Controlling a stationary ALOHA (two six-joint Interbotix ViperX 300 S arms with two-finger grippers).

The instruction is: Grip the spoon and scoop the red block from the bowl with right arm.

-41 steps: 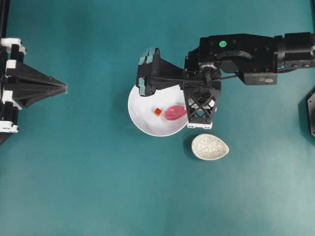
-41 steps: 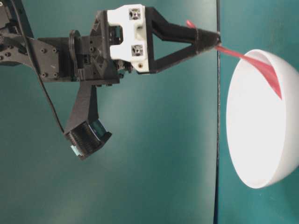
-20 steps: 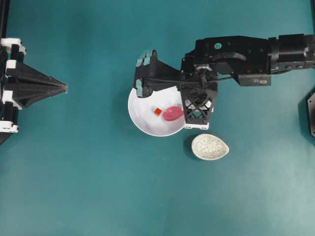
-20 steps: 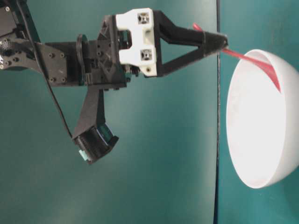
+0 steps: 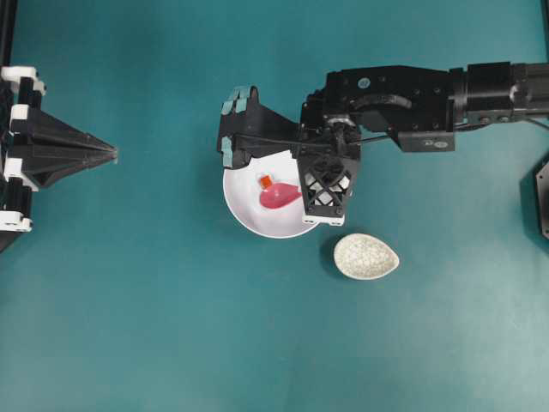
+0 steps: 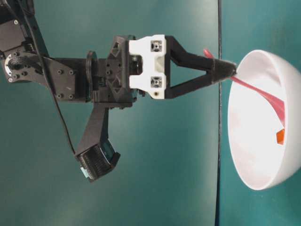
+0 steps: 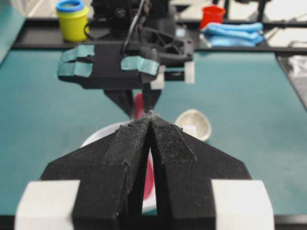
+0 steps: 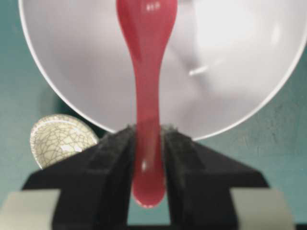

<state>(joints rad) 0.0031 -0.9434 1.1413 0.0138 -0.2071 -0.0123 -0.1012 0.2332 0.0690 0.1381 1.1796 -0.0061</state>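
Observation:
The white bowl (image 5: 244, 215) sits mid-table. My right gripper (image 5: 307, 190) hangs over its right rim, shut on the handle of the pink-red spoon (image 5: 279, 196). In the right wrist view the spoon (image 8: 146, 72) runs from between the fingers (image 8: 115, 148) down into the bowl (image 8: 230, 57). The red block (image 5: 266, 181) lies at the tip of the scoop, touching it. At table level the red block (image 6: 280, 136) shows low inside the bowl (image 6: 254, 155), under the spoon (image 6: 258, 92). My left gripper (image 5: 111, 154) rests shut at the far left, holding nothing.
A small crackle-patterned beige dish (image 5: 366, 256) stands just right of and below the bowl. A black fixture (image 5: 542, 197) sits at the right edge. Behind the table, a yellow cup (image 7: 72, 21), a red cup (image 7: 212, 15) and blue items (image 7: 235, 33).
My right arm has shifted left, carrying the spoon across the bowl. The scoop pushed the red block up and to the left. The left arm has not moved.

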